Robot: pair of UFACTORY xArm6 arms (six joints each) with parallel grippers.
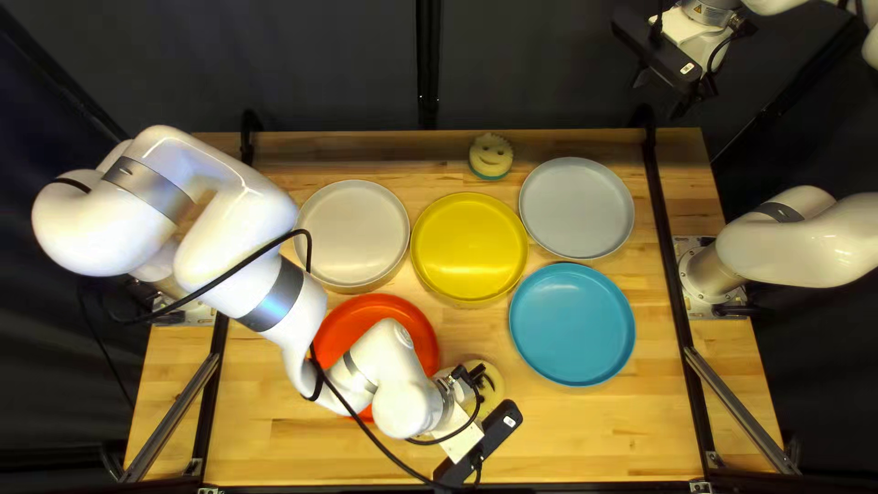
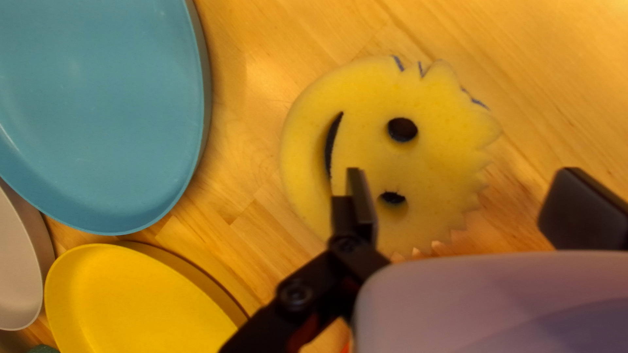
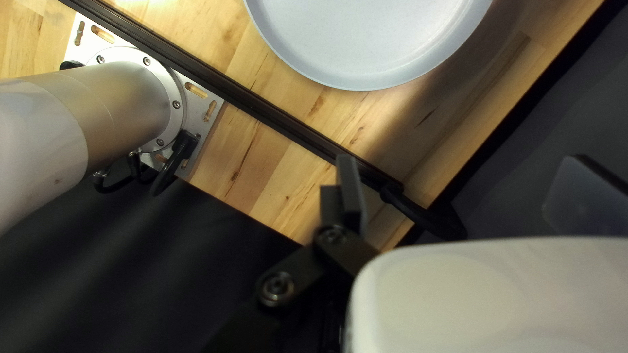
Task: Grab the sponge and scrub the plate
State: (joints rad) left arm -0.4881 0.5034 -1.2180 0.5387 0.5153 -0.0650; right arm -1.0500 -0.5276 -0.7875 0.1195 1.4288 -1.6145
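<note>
1. Sponge (image 1: 492, 386) lies on the wooden tabletop (image 1: 567, 444) at the lower centre of the top left view, partly hidden beneath the left end effector (image 1: 462, 434); it is yellow, with a smiling face and a notched edge.
2. Seen from its own wrist, the left end effector (image 2: 468, 193) is spread, one finger above the sponge and the other out past its notched side; whether either touches it, one cannot tell.
3. Plates fill the middle of the top left view: white (image 1: 352, 233), yellow (image 1: 468, 247) and grey (image 1: 576, 208) across the upper row, blue (image 1: 572, 325) at lower right, and a red plate (image 1: 402, 311) partly covered by the left arm (image 1: 210, 265).
4. A second smiling sponge (image 1: 491, 154), green at its base, sits at upper centre, above the yellow plate, near the tabletop's far edge.
5. The right end effector (image 1: 686, 46), raised at the upper right before the dark curtain (image 1: 320, 64), is likewise spread, its fingers wide apart in its wrist view.
</note>
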